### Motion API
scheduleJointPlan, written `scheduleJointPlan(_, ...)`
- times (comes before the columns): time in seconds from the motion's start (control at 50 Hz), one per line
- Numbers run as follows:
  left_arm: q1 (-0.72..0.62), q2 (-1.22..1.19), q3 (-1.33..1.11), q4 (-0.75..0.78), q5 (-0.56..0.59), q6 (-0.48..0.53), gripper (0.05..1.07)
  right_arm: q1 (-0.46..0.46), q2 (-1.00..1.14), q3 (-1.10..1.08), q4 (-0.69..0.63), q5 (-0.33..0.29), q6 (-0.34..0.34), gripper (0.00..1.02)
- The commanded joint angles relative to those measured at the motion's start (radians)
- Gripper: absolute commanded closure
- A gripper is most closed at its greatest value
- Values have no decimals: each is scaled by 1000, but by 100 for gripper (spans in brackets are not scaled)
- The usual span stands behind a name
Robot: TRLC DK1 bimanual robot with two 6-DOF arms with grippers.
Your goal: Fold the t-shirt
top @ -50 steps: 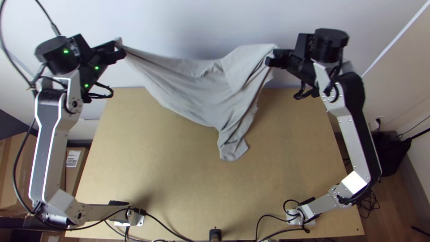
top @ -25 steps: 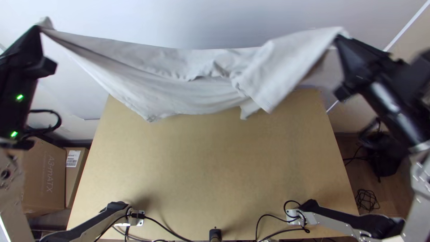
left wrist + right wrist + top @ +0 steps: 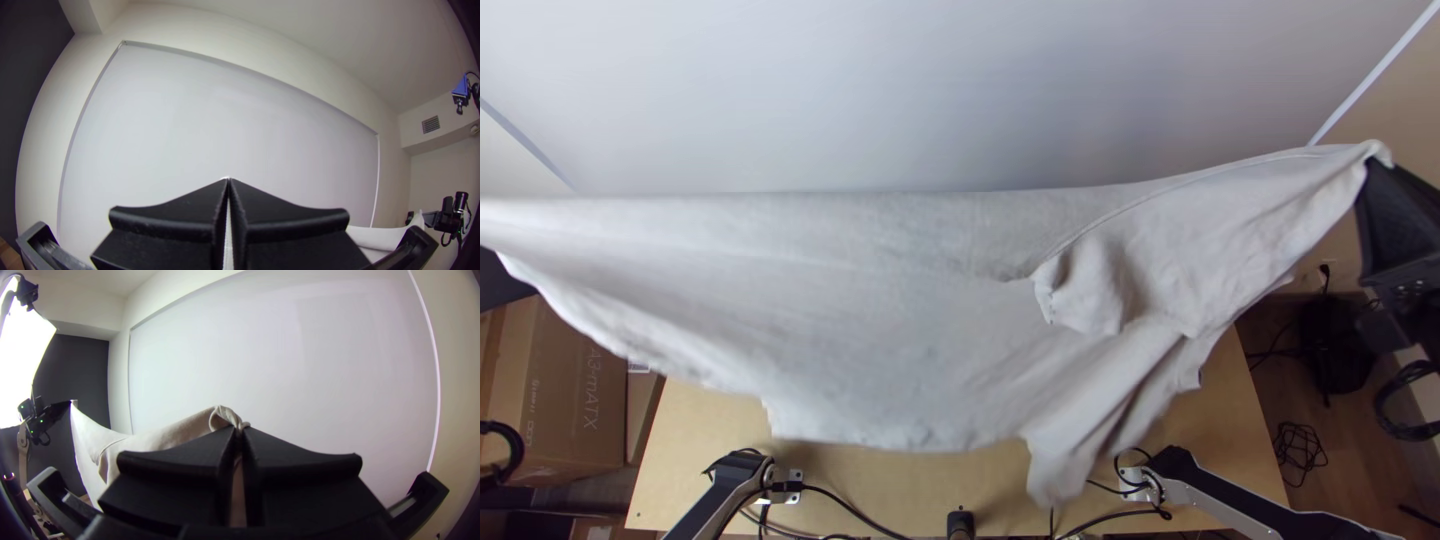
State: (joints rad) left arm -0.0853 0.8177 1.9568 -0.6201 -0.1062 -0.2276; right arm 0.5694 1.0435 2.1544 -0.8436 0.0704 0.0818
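T-shirt (image 3: pixel 830 300), pale grey, qty 1: hung in air over table (image 3: pixel 1220 430), spanning top view from 9-10 o'clock to 2-3 o'clock. Upper edge near straight on the 9 o'clock side; rest drapes loose. Purpose, as I judge: tension btwn two raised grips, so its own weight pulls creases out.

L gripper (image 3: pixel 228 180): fingers pressed together on one end, a scrap poking past the tips. I read the wide placement as keeping the span taut.

R gripper (image 3: pixel 1375 165), 2-3 o'clock: clamped on opposite end, cloth bunched at tips. Hem, shoulder or sleeve? Can't tell for sure; prob. a corner.

Bunched flap (image 3: pixel 1090 290), off centre twd 3-4 o'clock: doubled over, maybe a sleeve. Loose tail (image 3: pixel 1060 470), 5 o'clock: hangs lowest.

Status, est.: early, opening-out stage, no neat fold made. Next, I'd lower both ends evenly, lower edge touching first, flap shaken flat. Risks: flap trapped underneath, or a hard pull slipping an end free.
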Motion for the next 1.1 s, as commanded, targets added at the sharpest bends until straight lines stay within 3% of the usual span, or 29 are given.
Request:
scheduleJointPlan(0.0,-1,-43,-131,-4,-3,-19,105,12,-20,-96,11,8,52,100)
scheduleJointPlan(0.22,-5,-193,-630,86,0,-44,105,58,-97,-559,109,-1,93,100)
scheduleJointPlan(0.42,-19,-216,-973,206,30,-36,105,26,-134,-947,285,-107,113,100)
scheduleJointPlan(0.56,-25,-161,-1127,326,40,-16,105,-68,-76,-1094,414,-202,111,100)
scheduleJointPlan(0.76,33,63,-1178,508,97,-13,105,-232,122,-1179,644,-285,111,100)
scheduleJointPlan(1.08,102,557,-995,718,137,7,105,-376,510,-1067,873,-299,102,100)
